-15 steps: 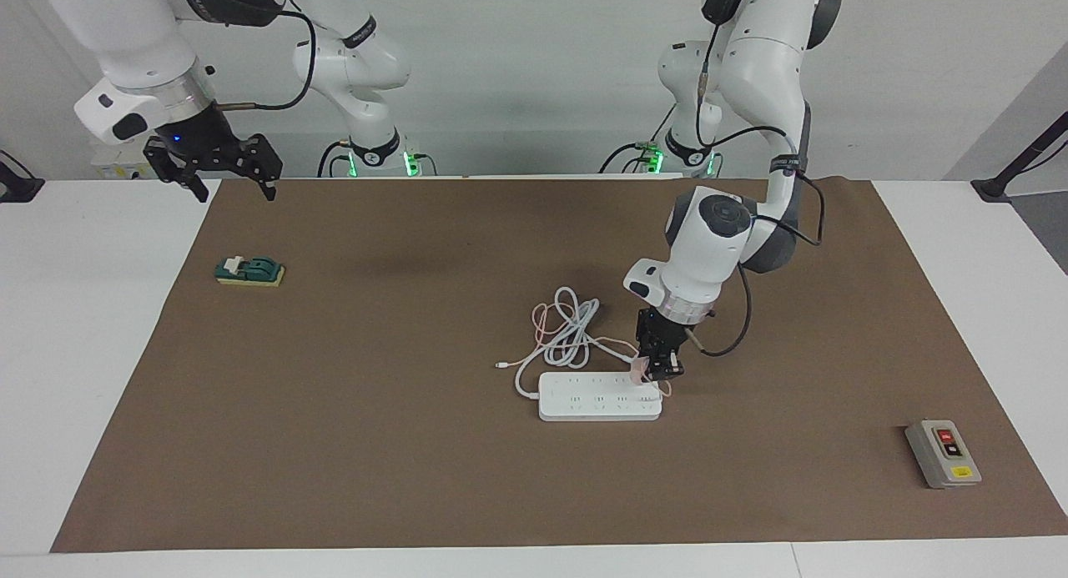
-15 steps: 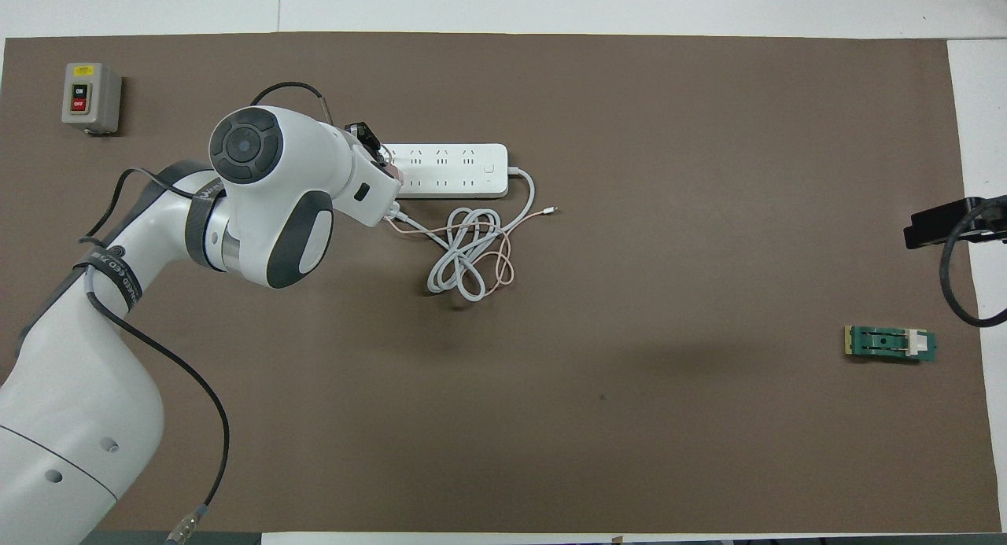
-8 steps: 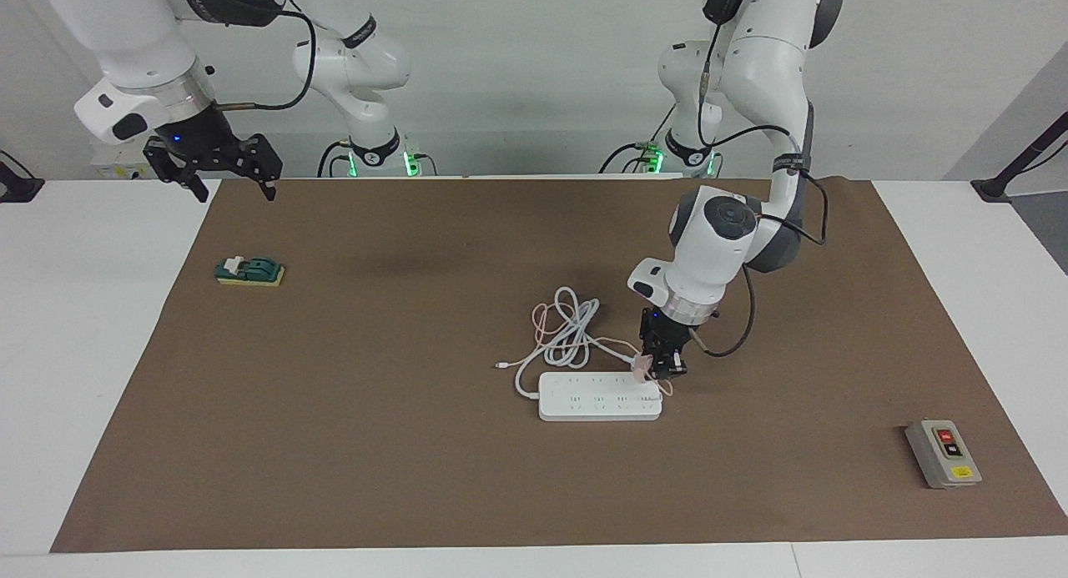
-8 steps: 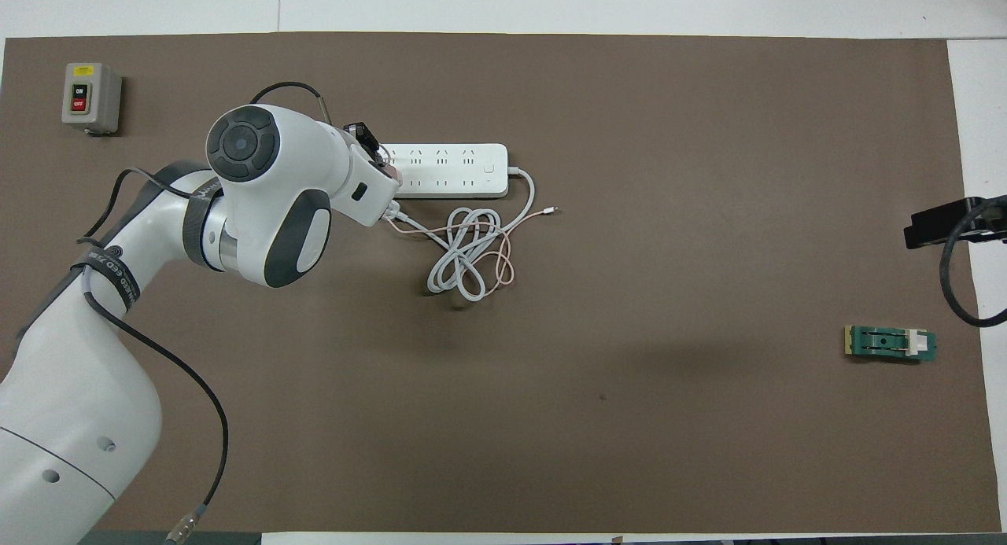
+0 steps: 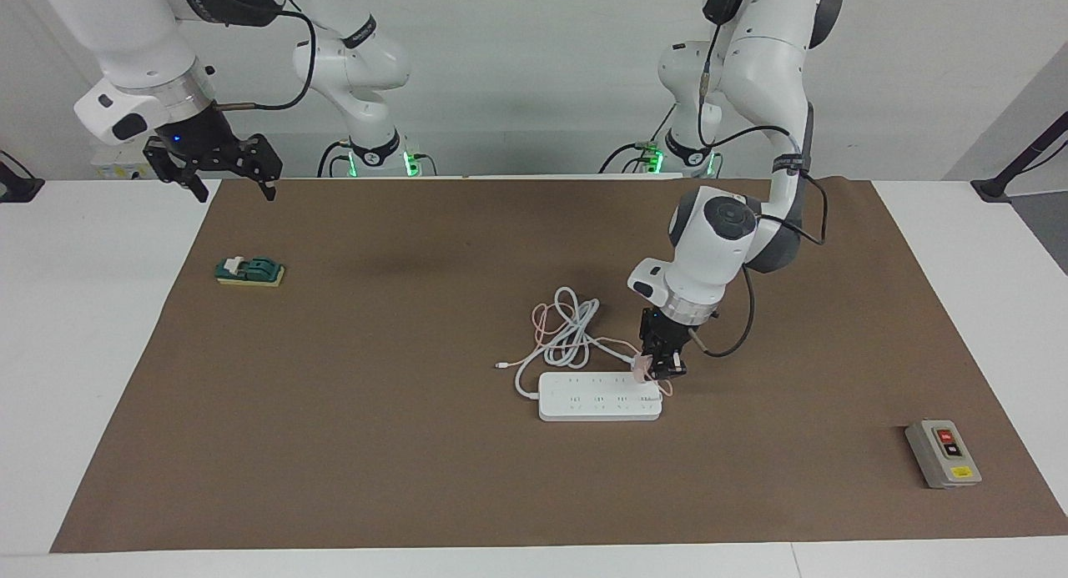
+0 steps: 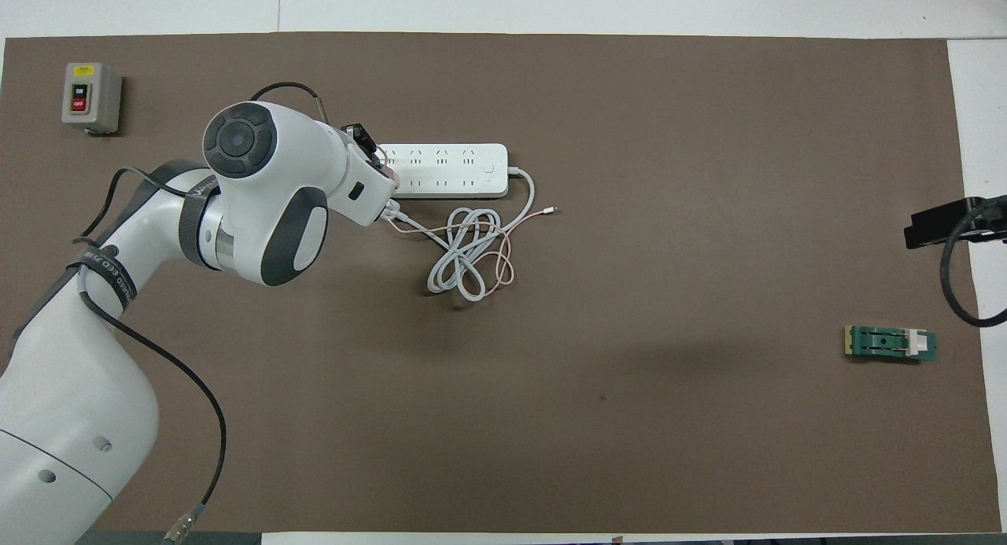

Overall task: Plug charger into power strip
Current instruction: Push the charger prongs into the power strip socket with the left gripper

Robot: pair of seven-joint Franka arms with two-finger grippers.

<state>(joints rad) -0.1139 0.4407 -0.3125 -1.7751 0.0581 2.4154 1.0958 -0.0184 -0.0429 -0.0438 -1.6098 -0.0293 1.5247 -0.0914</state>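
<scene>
The right gripper (image 5: 225, 176) hangs with its fingers spread and empty above the mat's (image 5: 417, 461) edge at the right arm's end of the table; that arm waits. A little nearer the robots lies a green switch block (image 5: 250, 271). Toward the middle, white and pink cables (image 5: 566, 328) lie looped together. Just past them the left gripper (image 5: 663, 368) is closed on the pale pink charger (image 5: 640, 368), held at the power strip's (image 5: 599, 397) end toward the left arm. Farthest out sits a grey button box (image 5: 943, 454).
</scene>
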